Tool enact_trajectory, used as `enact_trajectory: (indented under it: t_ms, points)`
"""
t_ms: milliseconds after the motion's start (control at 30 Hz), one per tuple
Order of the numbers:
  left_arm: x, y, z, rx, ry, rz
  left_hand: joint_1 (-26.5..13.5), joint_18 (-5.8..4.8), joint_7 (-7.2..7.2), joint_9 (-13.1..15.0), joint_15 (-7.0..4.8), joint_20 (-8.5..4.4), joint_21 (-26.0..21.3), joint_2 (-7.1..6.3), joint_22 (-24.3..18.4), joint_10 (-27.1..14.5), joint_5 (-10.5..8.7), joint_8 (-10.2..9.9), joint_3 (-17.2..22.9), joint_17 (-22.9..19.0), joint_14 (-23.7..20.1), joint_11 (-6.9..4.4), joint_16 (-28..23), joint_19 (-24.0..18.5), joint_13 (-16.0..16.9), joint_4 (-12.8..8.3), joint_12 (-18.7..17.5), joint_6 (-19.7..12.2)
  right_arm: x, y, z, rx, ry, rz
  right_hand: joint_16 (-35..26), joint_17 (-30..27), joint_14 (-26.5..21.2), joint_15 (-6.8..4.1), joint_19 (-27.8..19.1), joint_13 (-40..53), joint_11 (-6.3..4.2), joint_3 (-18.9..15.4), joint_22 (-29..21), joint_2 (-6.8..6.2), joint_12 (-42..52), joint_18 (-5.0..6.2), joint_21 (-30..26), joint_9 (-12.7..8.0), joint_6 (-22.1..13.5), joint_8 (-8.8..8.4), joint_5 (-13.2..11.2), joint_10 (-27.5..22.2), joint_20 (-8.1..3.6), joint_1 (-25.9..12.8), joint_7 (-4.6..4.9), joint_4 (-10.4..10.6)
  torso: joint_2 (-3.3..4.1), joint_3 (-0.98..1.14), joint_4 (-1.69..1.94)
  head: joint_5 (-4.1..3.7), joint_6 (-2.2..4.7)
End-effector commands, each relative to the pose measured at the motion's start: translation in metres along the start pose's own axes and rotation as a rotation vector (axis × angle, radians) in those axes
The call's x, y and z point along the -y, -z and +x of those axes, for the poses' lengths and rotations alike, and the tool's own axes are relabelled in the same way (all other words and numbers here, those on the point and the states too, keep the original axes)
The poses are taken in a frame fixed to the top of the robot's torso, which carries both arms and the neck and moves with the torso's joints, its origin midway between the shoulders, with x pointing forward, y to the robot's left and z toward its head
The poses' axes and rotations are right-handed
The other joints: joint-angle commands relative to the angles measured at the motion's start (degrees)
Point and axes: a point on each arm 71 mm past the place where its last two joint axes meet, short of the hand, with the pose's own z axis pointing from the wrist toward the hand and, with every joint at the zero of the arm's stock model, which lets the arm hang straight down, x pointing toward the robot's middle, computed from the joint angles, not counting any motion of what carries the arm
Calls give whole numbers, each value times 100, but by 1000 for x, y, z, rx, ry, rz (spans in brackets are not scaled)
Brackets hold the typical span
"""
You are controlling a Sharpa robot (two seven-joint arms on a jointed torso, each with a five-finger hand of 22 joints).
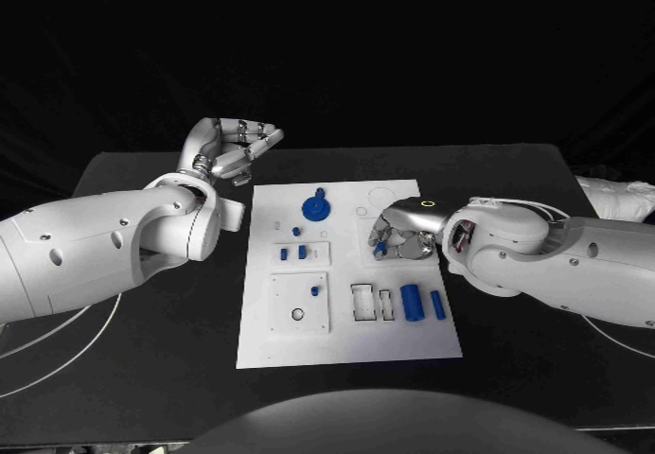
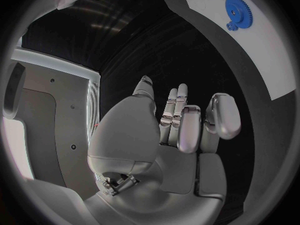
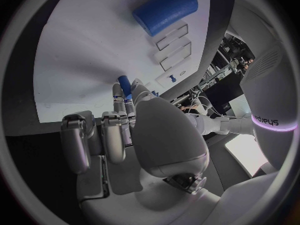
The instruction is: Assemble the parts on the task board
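The white task board (image 1: pixel 348 331) lies in the middle of the black table. My right hand (image 1: pixel 404 233) hovers low over its right middle and pinches a small blue part (image 1: pixel 380 249) between thumb and a finger; the right wrist view shows that part (image 3: pixel 125 84) at the fingertips. A blue gear (image 1: pixel 317 206) sits at the board's far end, also seen as the gear (image 2: pixel 239 12) from the left wrist. Two blue cylinders (image 1: pixel 413 303) lie near the board's right edge. My left hand (image 1: pixel 232 148) is raised off the board's far left corner, fingers loosely bent, holding nothing.
Two short blue pegs (image 1: pixel 292 253) stand in an oblong plate on the board's left side, and another small blue piece (image 1: pixel 315 291) sits in the plate below. Empty rectangular slots (image 1: pixel 363 301) lie beside the cylinders. Bare black table (image 1: pixel 546 189) surrounds the board.
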Motion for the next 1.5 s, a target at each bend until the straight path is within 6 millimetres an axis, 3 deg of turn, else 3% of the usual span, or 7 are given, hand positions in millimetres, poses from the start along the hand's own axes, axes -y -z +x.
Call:
enact_trajectory:
  t_ms: [33,200,333,533,733,1033,1500]
  points:
    - [2,0,2,-15,5,15,0,53,-10,-8,1,-16,-35,79,839,-16,19,-39,28,-4,-9,10,-31,-2,-6,-2,-32,-34,0,0,4,-36,22,19,23,1510,597,-39,610,-2,9,1,1510,-36,-22,-81,26,-7,44,-16,-16,49,-39,10,14,26,2,3,3,-9,0]
    - [2,0,2,-16,6,15,0,53,-10,-8,1,-16,-35,79,839,-16,19,-39,28,-4,-9,10,-31,-2,-6,-2,-32,-34,1,0,4,-32,21,28,23,1510,597,0,610,-4,38,-19,1510,-84,-77,-81,26,-32,1,-71,-17,38,-25,-18,36,61,4,2,1,-11,0]
    - [2,0,2,-16,6,15,0,53,-10,-8,1,-16,-35,79,839,-16,19,-39,28,-4,-9,10,-31,-2,-6,-2,-32,-34,1,0,4,-29,22,33,23,1510,597,113,610,-1,111,-34,1510,-112,-134,-81,26,-51,-6,-114,-18,31,43,-36,34,85,3,3,-2,-12,0]
    - [2,0,2,-16,6,15,0,53,-10,-8,1,-16,-35,79,839,-16,19,-39,28,-4,-9,10,-31,-2,-6,-2,-32,-34,1,1,4,-24,22,32,23,1510,597,182,610,6,158,-16,1510,-72,-153,-81,26,-46,90,-102,-21,87,107,-27,3,101,2,4,0,-22,0]
    - [1,0,2,-17,6,14,0,53,-10,-8,1,-16,-35,79,839,-16,19,-39,28,-4,-9,10,-31,-2,-6,-2,-32,-34,0,1,3,-16,22,28,23,1510,597,107,610,8,59,66,1510,58,-139,-81,26,-22,274,-43,-20,226,96,30,8,123,3,4,4,-20,0]
    - [1,0,2,-18,6,14,0,53,-10,-8,1,-16,-35,79,839,-16,19,-39,28,-4,-9,10,-31,-2,-6,-2,-32,-34,0,1,2,1,40,21,23,1510,597,-6,610,9,-43,218,1510,257,-107,-81,26,26,561,60,-20,494,8,154,-59,130,0,1,3,-25,0]
    - [1,0,2,-18,6,14,0,53,-10,-8,1,-16,-35,79,839,-16,19,-39,28,-4,-9,10,-31,-2,-6,-2,-32,-34,-6,5,-9,147,-16,-27,23,1510,597,-36,610,1,-68,280,1510,284,-127,-81,26,33,616,64,-16,584,-29,227,-78,112,-1,0,5,28,9]
